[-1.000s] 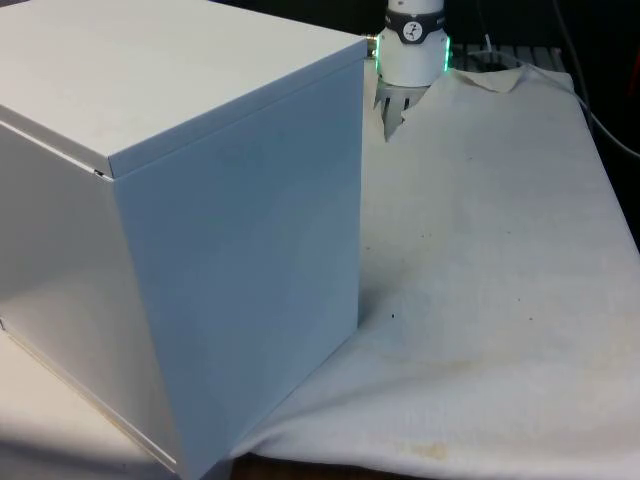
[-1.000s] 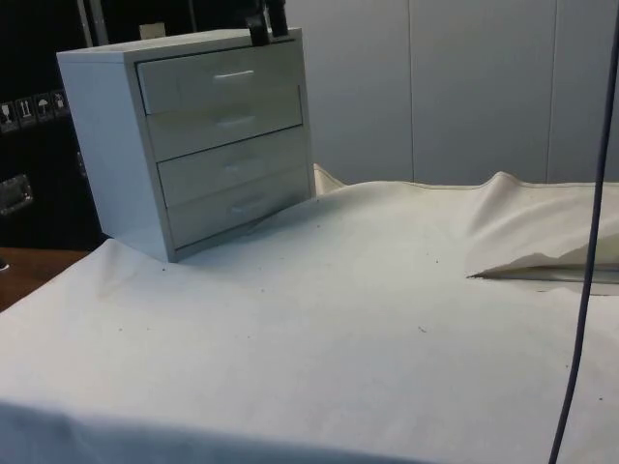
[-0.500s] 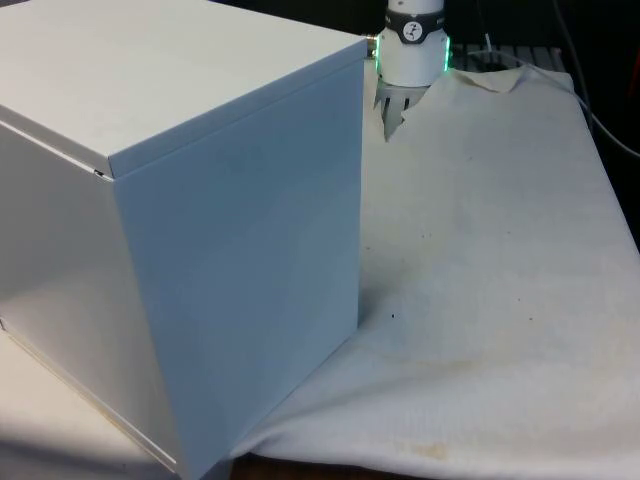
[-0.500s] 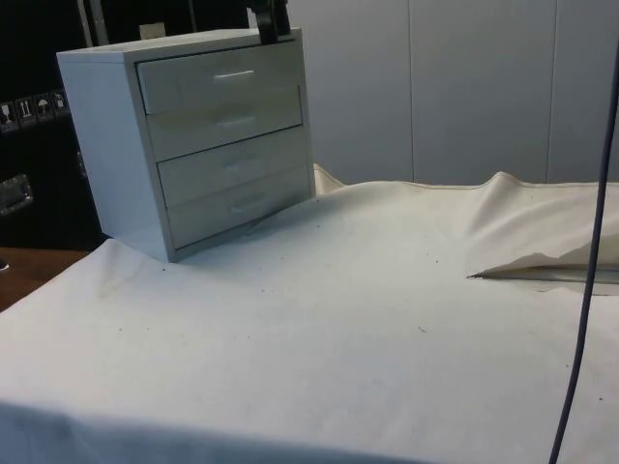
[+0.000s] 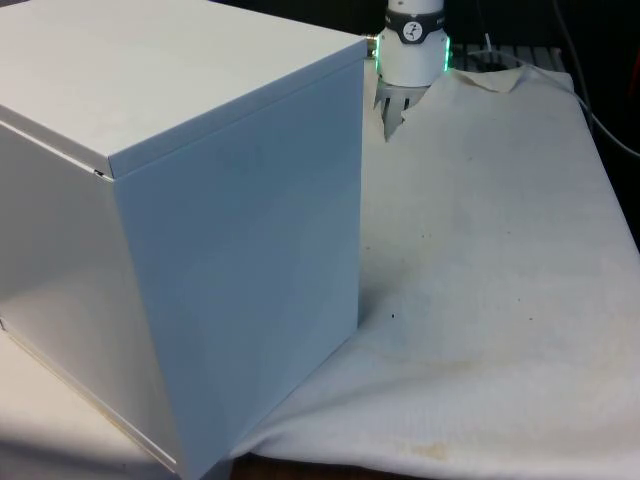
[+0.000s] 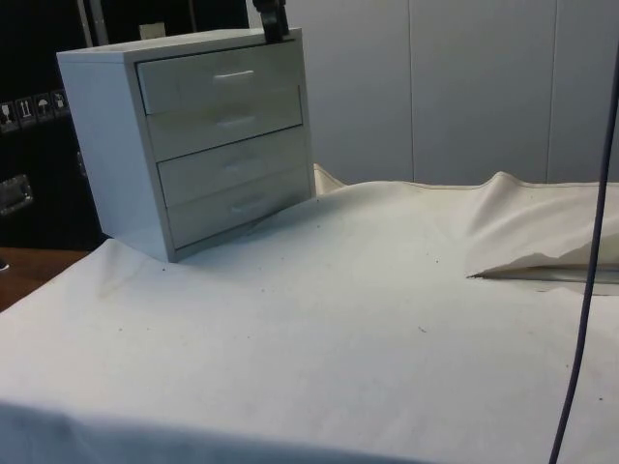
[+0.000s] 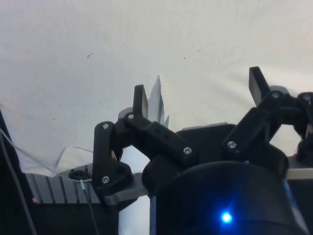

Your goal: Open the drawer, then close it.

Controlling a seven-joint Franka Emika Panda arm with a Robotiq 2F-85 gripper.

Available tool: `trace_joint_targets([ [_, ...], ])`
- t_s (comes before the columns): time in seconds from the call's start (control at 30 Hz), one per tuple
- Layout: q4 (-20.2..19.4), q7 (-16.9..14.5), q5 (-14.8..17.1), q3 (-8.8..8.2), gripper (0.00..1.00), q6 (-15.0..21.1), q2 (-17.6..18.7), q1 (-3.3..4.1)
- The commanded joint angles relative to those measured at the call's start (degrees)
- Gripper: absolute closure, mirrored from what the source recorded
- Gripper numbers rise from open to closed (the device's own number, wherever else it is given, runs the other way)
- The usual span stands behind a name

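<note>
A white chest of drawers (image 6: pixel 106 145) stands on the cloth at the side view's left, with several drawers stacked in its front. The top drawer (image 6: pixel 198 82) and those under it all sit flush, each with a small pale handle (image 6: pixel 232 74). In the front view the chest (image 5: pixel 200 200) turns its plain back and side to the camera. My black gripper (image 6: pixel 275 19) hangs just above the chest's top corner, clear of the handles. In the wrist view the gripper (image 7: pixel 198 83) is open, its fingers (image 7: pixel 140 100) wide apart over bare cloth with nothing between them.
The white cloth (image 6: pixel 368 319) spreads out in front of the chest, with a raised fold (image 6: pixel 542 242) at the side view's right. A dark cable (image 6: pixel 588 280) hangs down there. The robot's base (image 5: pixel 412 45) stands behind the chest's far corner.
In the side view the gripper has turned a little above the chest's top corner. The drawers and the chest have not moved.
</note>
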Motion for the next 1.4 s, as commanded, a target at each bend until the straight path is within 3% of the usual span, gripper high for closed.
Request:
trace_joint_targets([
  [0.0, -0.06, -0.74, -0.34, 0.00, 0.00, 0.11, -0.11, -0.06],
  [0.63, -0.46, -7.05, -0.46, -0.86, 0.00, 1.66, -0.40, -0.17],
  [0.83, -1.89, -9.45, -1.49, -1.49, 0.00, 5.39, -1.09, -0.29],
  [0.9, -2.01, -9.80, -1.55, -1.55, 0.00, 5.96, -1.03, -0.29],
  [0.93, -1.38, -9.63, -0.86, -1.55, 0.00, 4.53, -0.52, -0.23],
  [0.97, -2.35, -10.37, -1.60, -1.72, 0.00, 6.93, -1.03, -0.34],
  [1.17, -3.72, -12.55, -1.60, -2.29, 0.00, 10.77, -0.97, -0.46],
  [1.2, -3.15, -12.49, -1.03, -2.29, 0.00, 9.63, -0.57, -0.40],
  [1.37, -4.07, -14.73, -1.55, -2.58, 0.00, 11.57, -1.20, -0.52],
])
